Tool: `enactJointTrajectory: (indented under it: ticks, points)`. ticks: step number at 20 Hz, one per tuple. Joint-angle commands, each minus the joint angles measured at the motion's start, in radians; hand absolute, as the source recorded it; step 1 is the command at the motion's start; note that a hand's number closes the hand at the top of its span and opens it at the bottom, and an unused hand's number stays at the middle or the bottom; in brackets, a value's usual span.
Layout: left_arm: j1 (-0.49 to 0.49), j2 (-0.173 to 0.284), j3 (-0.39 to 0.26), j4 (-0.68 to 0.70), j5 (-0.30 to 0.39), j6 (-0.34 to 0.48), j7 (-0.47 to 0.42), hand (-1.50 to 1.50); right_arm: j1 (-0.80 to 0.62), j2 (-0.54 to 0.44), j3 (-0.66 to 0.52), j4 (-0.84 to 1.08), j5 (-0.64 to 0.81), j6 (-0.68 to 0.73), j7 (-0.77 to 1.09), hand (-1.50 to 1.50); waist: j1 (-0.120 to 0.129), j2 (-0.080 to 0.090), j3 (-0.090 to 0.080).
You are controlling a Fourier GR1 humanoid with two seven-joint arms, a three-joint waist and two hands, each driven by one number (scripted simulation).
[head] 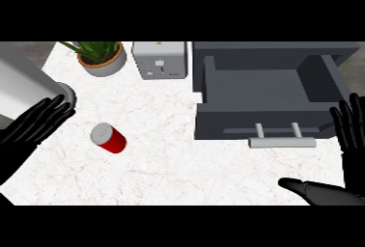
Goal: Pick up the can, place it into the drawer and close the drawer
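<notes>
A red can (pixel 109 138) with a silver top stands upright on the white counter, left of centre. The grey drawer (pixel 267 118) stands pulled open at the right, its inside bare, with a pale handle (pixel 282 141) on its front. My left hand (pixel 34 123) is open at the left edge, fingers straight, a short way left of the can and apart from it. At the right edge my right hand (pixel 352 126) is open with fingers up, beside the drawer's front corner; its thumb (pixel 306 187) points left low in the view.
A potted plant (pixel 101 57) and a toaster (pixel 160 60) stand at the back of the counter. A large metal pot (pixel 21 87) sits at the far left, just behind my left hand. The drawer's cabinet (pixel 274 50) fills the back right.
</notes>
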Motion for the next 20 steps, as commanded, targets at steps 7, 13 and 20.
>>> enactJointTrajectory:
  ticks: [7,13,20]
  points:
    - [-0.048,0.17,0.167,0.152,0.264,-0.209,0.105,-1.5,0.161,-0.055,-0.163,-0.024,-0.151,0.126,-0.048,-1.5,0.006,-0.004,0.002]
    - [-0.057,0.224,0.21,0.179,0.379,-0.205,0.199,-1.5,0.236,-0.057,-0.237,-0.04,-0.242,0.213,-0.074,-1.5,0.005,-0.005,0.002]
    - [-0.065,0.226,0.186,0.278,0.513,-0.194,0.297,-1.5,0.241,-0.048,-0.28,-0.043,-0.252,0.242,-0.08,-1.5,0.006,-0.003,0.002]
